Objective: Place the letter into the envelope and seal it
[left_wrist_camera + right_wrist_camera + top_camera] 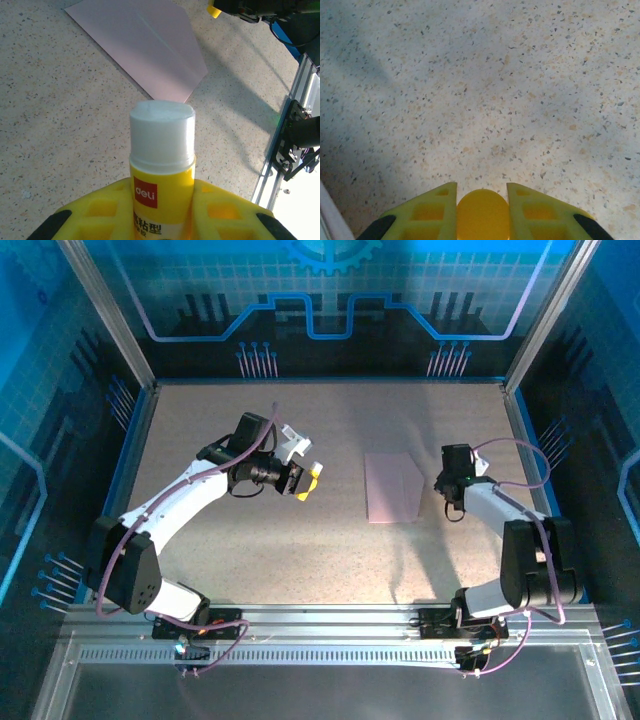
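A: Item one: the envelope (392, 488). Location?

B: Pale pink, lying flat on the speckled table (300, 570), right of centre and between the two arms. One short side comes to a point and faces the right arm. In the left wrist view a straight crease runs across the paper.

A: Item two: the left end effector (302, 481).

B: It hangs above the table to the left of the envelope, apart from it. Its yellow fingers (120, 200) are clamped on a glue stick (162, 150) with a yellow body, a red label and a bare white top. The white end is aimed toward the envelope.

A: Is the stick in contact with the paper?

B: No. In the overhead view, bare table lies between the white tip and the pink edge.

A: Item three: the right end effector (481, 202).

B: It sits near the envelope's pointed side, close over bare table. The two yellow fingers are closed on a round yellow piece (482, 222) (cap-like, though too little of it shows to be certain).

A: Is it in contact with the envelope?

B: I cannot tell from the overhead view. The dark wrist sits right at the pointed side and the fingertips are hard to make out there.
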`<state>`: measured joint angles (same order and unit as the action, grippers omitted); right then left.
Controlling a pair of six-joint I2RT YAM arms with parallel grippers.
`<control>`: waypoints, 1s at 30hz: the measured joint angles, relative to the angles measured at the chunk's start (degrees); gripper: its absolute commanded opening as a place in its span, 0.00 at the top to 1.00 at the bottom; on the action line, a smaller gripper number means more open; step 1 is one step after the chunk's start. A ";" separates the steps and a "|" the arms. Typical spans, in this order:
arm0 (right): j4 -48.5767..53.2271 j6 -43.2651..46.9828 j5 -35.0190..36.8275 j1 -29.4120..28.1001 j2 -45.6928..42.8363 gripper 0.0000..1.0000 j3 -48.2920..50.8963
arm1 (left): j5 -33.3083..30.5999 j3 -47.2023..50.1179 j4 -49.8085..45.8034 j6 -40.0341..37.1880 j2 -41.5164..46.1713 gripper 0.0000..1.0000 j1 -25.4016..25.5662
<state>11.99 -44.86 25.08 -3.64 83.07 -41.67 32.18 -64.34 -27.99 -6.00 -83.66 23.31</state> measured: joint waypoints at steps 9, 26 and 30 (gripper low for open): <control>-0.20 -5.90 2.95 -0.55 4.35 0.71 0.02 | 0.00 0.00 0.00 0.02 0.00 1.00 0.00; -1.64 -9.86 4.35 -0.85 5.27 0.55 0.76 | 0.02 0.00 0.02 0.07 -0.90 1.00 0.00; -1.75 -10.03 4.31 -0.87 5.05 0.51 1.42 | 0.02 0.00 0.00 0.07 -1.01 1.00 0.00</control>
<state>10.24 -54.89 29.39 -4.51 88.12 -40.25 32.21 -64.34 -27.99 -5.93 -84.66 23.31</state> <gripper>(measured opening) 0.473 0.229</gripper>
